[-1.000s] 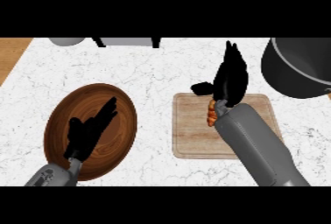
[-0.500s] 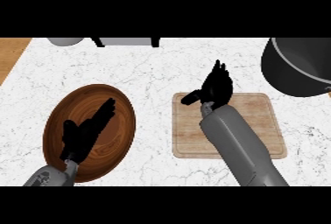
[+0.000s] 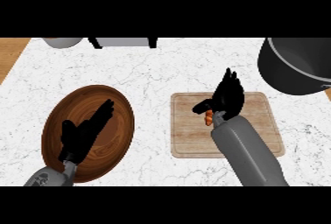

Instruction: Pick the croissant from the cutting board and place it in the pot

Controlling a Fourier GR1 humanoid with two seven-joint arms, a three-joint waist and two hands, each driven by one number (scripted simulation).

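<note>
Right robot hand (image 3: 224, 97) has shifted slightly, over the cutting board (image 3: 187, 135), fingers stretched out, not curled round the croissant (image 3: 209, 118)

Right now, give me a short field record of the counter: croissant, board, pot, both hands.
croissant: on the cutting board, mostly hidden under the right hand, only an orange end showing
cutting board: centre-right of the counter
pot: upper right, apart from the board, no croissant seen in it
right hand: over the board's upper part, above the croissant; grasp cannot be judged
left hand: open, fingers straight, over the wooden plate at left
</note>
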